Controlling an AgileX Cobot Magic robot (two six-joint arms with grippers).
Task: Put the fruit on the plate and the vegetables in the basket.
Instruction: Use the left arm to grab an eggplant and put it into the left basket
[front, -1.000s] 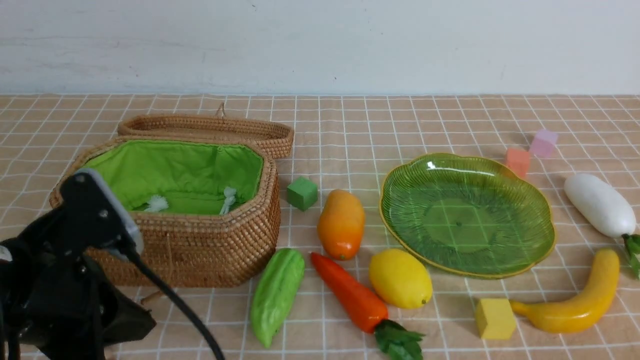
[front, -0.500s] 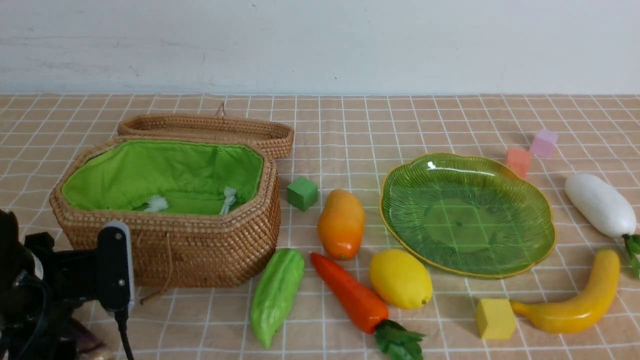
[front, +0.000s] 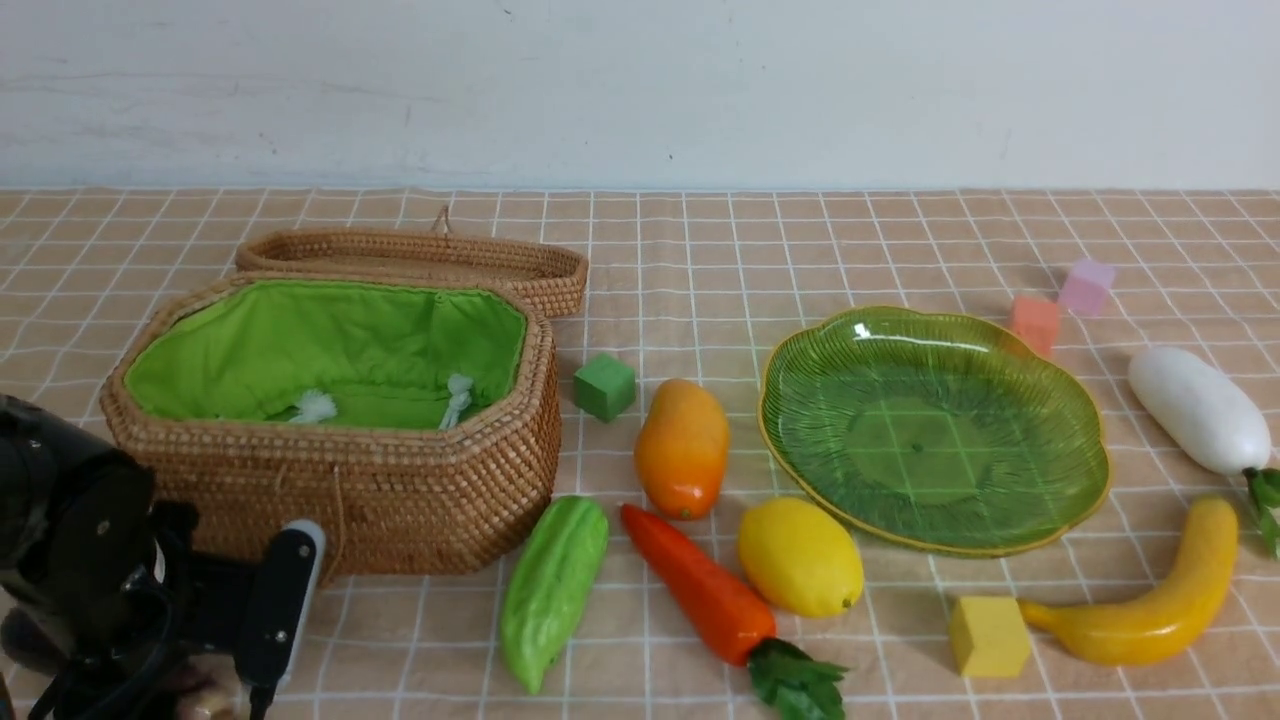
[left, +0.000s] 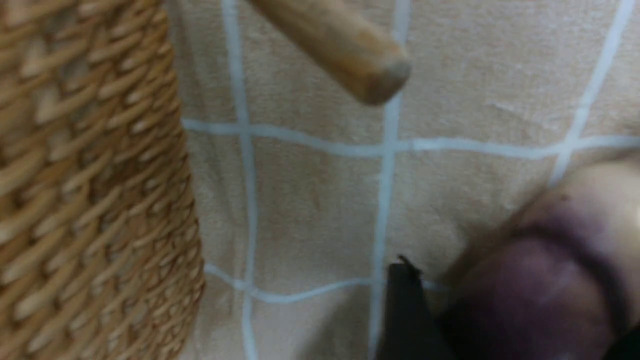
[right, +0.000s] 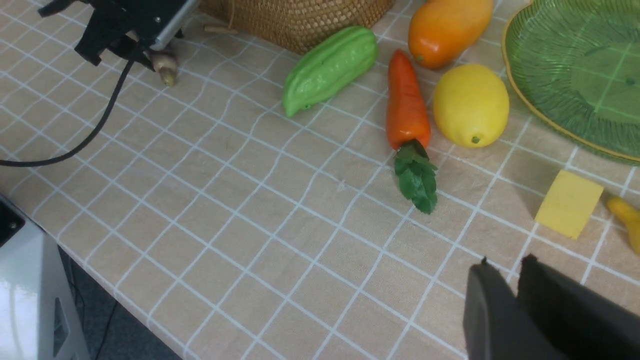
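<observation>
Left gripper (right: 145, 50) down low at the near left corner of the checked cloth (front: 700, 250), just in front of the basket (front: 400, 490) and close beside its woven wall. Right at the fingers, the eggplant (left: 540, 295) — dark purple, blurred in the left wrist view, lying on the cloth outside the basket. One black finger (left: 405, 315) just beside it, perhaps touching. From the right wrist view, only a pale end of it, poking out from under the gripper. Cannot tell how wide the jaws stand, nor whether closed on the eggplant.

Right gripper (right: 510, 272) over the near part of the cloth, fingers almost together, holding nothing.

Well apart from the left gripper, toward the right — gourd (front: 553, 590), carrot (front: 700, 590), lemon (front: 800, 555) and mango (front: 682, 447), all on the cloth between basket and plate (front: 930, 430). Banana (front: 1150, 610) and radish (front: 1198, 408) to the right of the plate. Basket open, lid (front: 420, 255) folded back behind it.
</observation>
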